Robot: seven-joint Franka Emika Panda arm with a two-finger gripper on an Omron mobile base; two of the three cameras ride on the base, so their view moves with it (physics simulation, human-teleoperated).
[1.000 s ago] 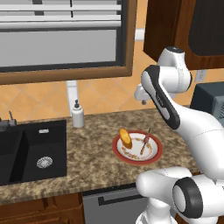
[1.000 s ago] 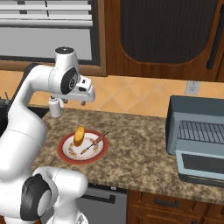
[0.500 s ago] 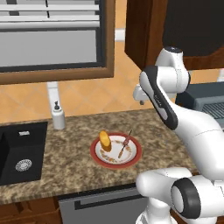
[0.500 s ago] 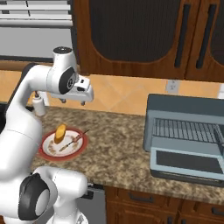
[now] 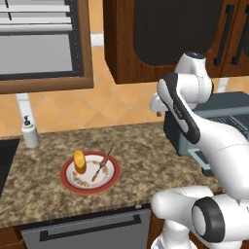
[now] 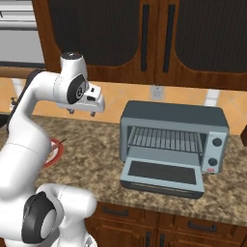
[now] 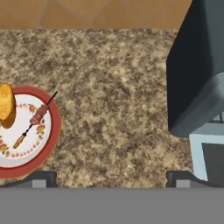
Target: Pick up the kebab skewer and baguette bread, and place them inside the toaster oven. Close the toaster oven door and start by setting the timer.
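The kebab skewer [image 5: 101,165] and the golden baguette bread [image 5: 79,161] lie on a red-rimmed plate [image 5: 111,180] on the granite counter. In the hand view the baguette bread [image 7: 6,105] sits at the left edge, with the kebab skewer [image 7: 37,117] beside it. The toaster oven [image 6: 173,116] stands to the right. Its door [image 6: 161,174] is dropped open, baring the wire rack [image 6: 164,140]. My gripper [image 6: 82,112] hangs open and empty, high above the counter between the plate and the oven. Its fingertips [image 7: 40,179] stand far apart.
A soap dispenser [image 5: 30,133] stands by the wall left of the plate, and a black sink's corner [image 5: 6,160] lies beyond it. Dark wall cabinets [image 6: 144,38] hang above the oven. Two knobs [image 6: 216,143] sit on the oven's right side. Bare counter [image 7: 113,100] lies between plate and oven.
The base has driven right, so the whole scene has slid left in both base views. The sink has nearly left the picture and the oven has come closer.
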